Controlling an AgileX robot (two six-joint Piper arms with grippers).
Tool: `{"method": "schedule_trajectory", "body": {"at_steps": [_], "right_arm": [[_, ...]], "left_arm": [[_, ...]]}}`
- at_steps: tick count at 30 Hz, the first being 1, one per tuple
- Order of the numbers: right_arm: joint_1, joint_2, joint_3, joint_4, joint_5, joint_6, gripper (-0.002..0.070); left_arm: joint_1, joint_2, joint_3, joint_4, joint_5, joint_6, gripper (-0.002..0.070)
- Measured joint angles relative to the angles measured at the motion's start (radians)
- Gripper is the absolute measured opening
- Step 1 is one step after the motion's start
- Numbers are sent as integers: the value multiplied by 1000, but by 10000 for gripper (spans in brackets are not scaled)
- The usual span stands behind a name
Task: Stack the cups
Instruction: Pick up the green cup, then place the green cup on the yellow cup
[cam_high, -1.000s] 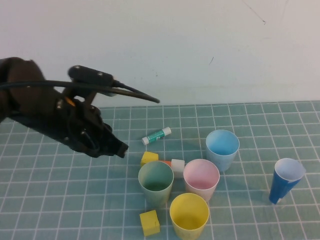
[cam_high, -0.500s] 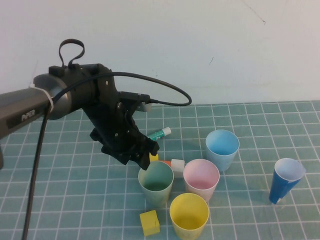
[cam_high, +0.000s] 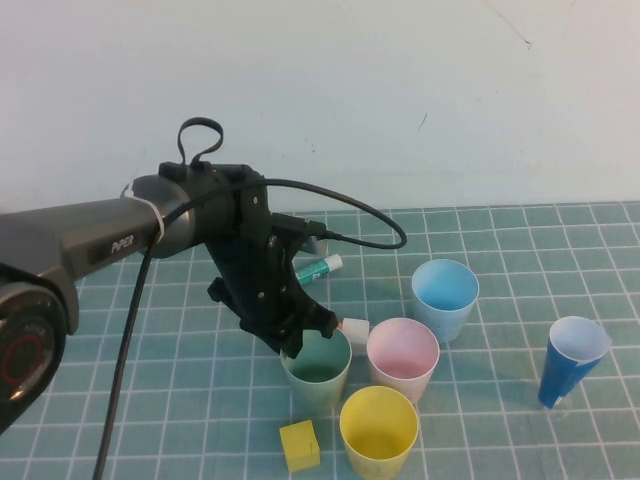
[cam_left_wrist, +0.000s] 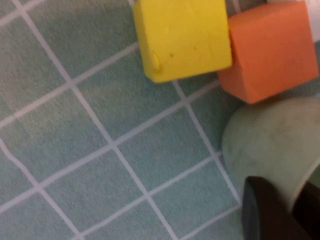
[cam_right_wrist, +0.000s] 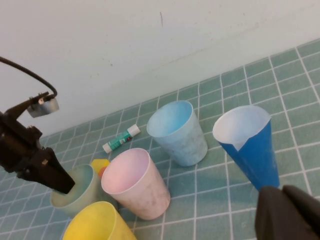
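Left gripper (cam_high: 303, 343) down at the far-left rim of the green cup (cam_high: 318, 372), one finger over the wall; its jaws are slightly apart and closing. Pink cup (cam_high: 402, 358) just right of green, yellow cup (cam_high: 378, 430) nearest, light blue cup (cam_high: 444, 297) farther right. Crowding green's far side: yellow block (cam_left_wrist: 180, 37), orange block (cam_left_wrist: 272, 50), white block (cam_high: 353, 328). Glue stick (cam_high: 320, 267) beyond. Dark blue cup (cam_high: 571, 359) far right, right gripper (cam_right_wrist: 287, 212) near it, jaws together.

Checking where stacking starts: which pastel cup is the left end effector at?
The green cup: the left end effector is at its rim, while the pink cup, yellow cup and light blue cup stand untouched.
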Motion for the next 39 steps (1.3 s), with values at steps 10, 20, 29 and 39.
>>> {"method": "schedule_trajectory", "body": {"at_steps": [10, 20, 29, 39], "right_arm": [[0, 0, 0, 0, 2, 0, -3], [0, 0, 0, 0, 2, -16, -3], [0, 0, 0, 0, 2, -24, -3], [0, 0, 0, 2, 2, -27, -3]], "left_arm": [[0, -42, -6, 73, 12, -20, 6], [-106, -369, -6, 111, 194, -25, 6], [-256, -349, -6, 126, 213, -34, 5], [-258, -210, -6, 134, 174, -55, 6]]}}
